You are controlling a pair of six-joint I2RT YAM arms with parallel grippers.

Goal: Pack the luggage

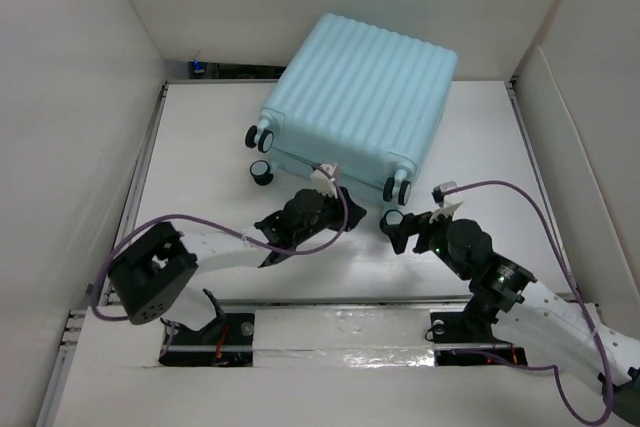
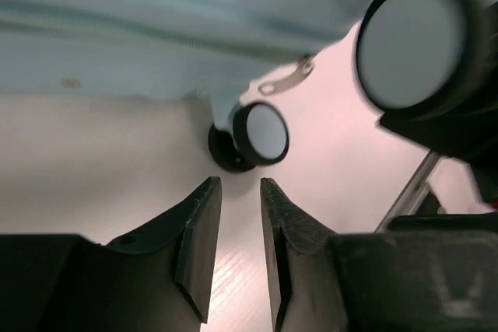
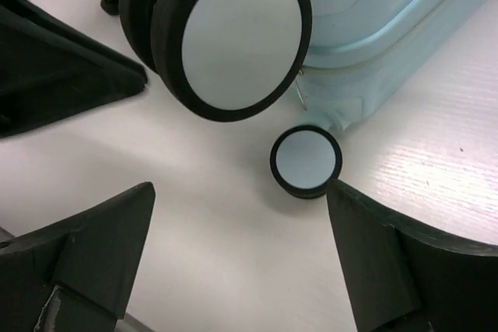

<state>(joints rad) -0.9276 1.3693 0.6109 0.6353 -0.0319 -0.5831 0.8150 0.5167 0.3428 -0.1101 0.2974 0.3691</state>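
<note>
Between the fingertips of my left claw (image 2: 240,184) only a slim gap shows, with nothing in it. My right claw (image 3: 240,188) gapes wide, also empty, one finger just beside a small wheel (image 3: 306,159). Beyond both, the luggage (image 1: 355,97) lies closed on the table (image 1: 480,147), wheels toward me. Shutting or pushing with the right could clip that wheel and roll the case away. My left, so narrow, might miss the zipper pull (image 2: 288,79), and my arms sit near enough to knock.

Bright, even light with soft shadows; the luggage (image 2: 156,29) blurs in wrist views.
</note>
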